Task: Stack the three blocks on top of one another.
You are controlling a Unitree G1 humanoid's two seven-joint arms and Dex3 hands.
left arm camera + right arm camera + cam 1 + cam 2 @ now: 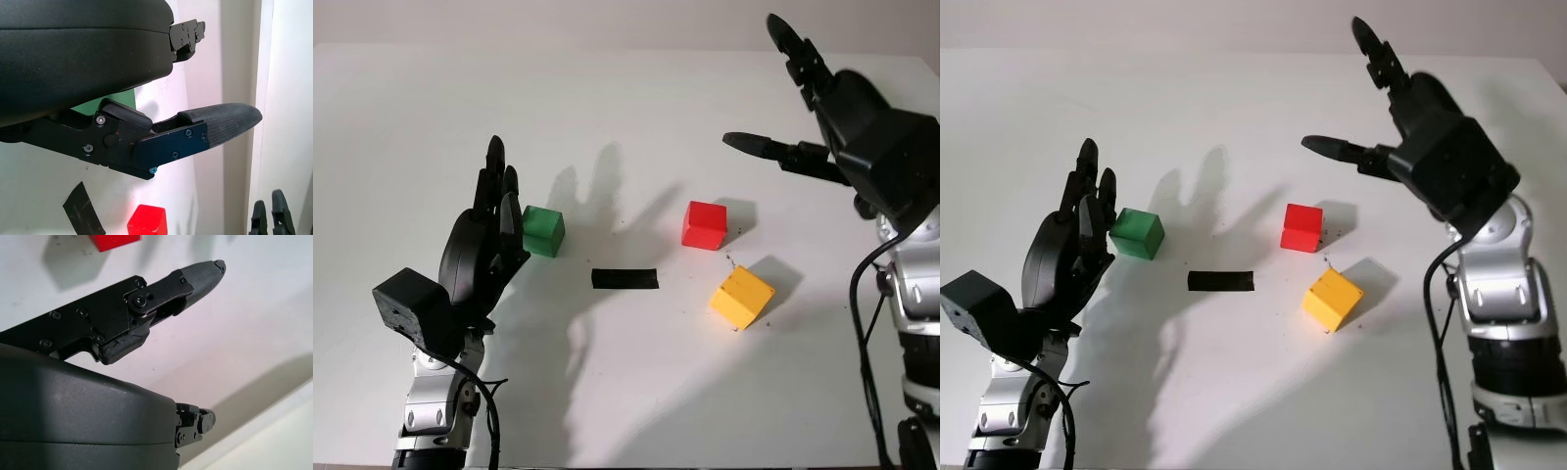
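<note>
- Nothing is stacked yet: all three blocks sit singly on the white worktop [431, 108], none touching another.
- The green block [543, 231] lies left of centre in the left eye view, just beside my left hand's fingers.
- The red block [705, 224] lies right of centre, and the yellow block [741, 298] sits near it, lower and a little to the right, turned at an angle to the others.
- A strip of black tape [625, 279] marks the worktop at the middle of the frame, between the green block and the other two; I take it for the spot where the stack should go, though that is my guess.
- My left hand [494, 230] stands at the lower left, open and holding nothing, right next to the green block; I cannot tell whether it touches it.
- My right hand [822, 117] hangs at the upper right, open and empty, above and well apart from the red block.
- So every step is left: choose a base block, set a second on it, then the third on top.
</note>
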